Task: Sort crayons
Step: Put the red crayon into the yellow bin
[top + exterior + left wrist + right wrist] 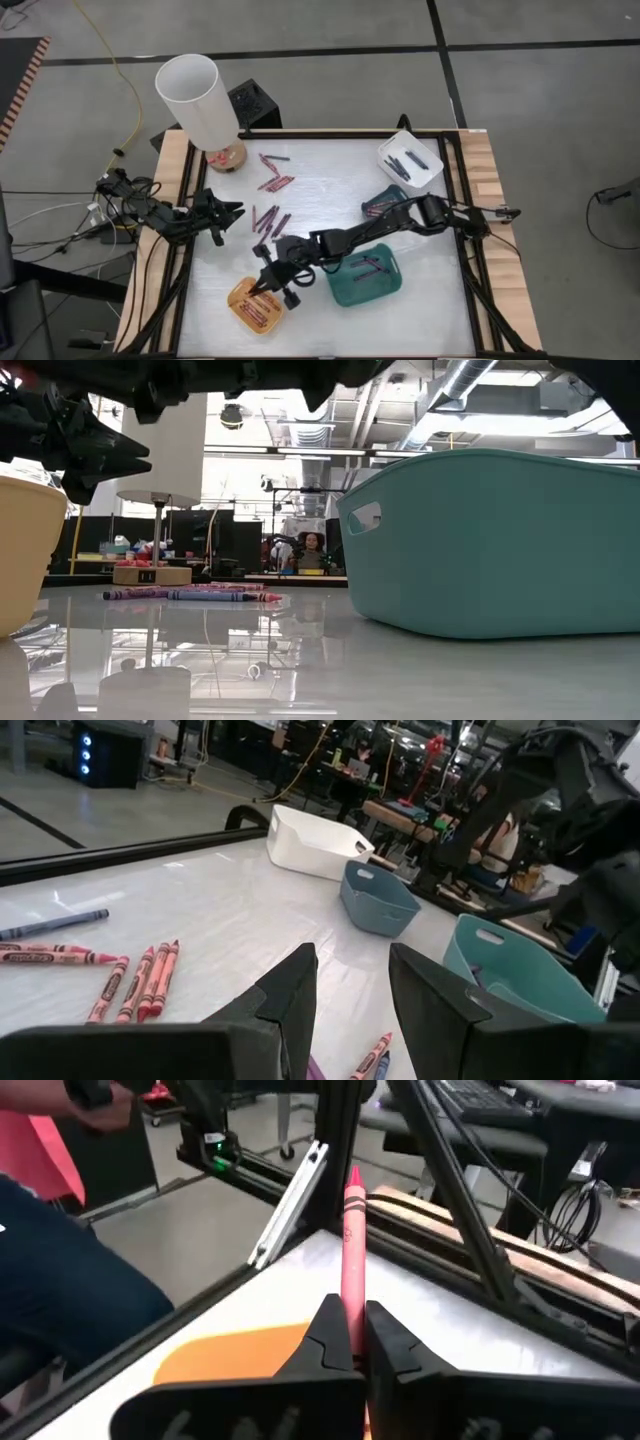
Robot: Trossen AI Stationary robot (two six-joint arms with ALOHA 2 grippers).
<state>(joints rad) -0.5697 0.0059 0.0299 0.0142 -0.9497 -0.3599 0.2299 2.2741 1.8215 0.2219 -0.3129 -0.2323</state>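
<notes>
My right gripper (268, 286) is shut on a red crayon (352, 1230) over the yellow tray (240, 312), which holds red crayons. My left gripper (236, 212) is open and empty above the table's left side, its fingers pointing at loose crayons (270, 220) that lie flat on the table; these also show in the left wrist view (135, 982). More crayons lie farther back (275, 182). The teal tray (385, 285) holds purple crayons, the white tray (425, 172) holds dark ones, and a small blue-grey tray (378, 200) holds a few. My right gripper pinches the red crayon's lower end (350, 1295) between its two fingertips. The crayon runs on in line with the fingers and sticks out past their tips, its pointed end (354, 1175) free. It is lifted clear above the yellow tray (230, 1350).
A lamp with a white shade (195, 98) and a wooden base (228, 155) stands at the table's far left corner. A black frame (455, 200) rims the table. In the low view the teal tray (500, 540) and the yellow tray (15, 550) stand close. A person shows beyond the table's near edge in the right wrist view (60, 1270).
</notes>
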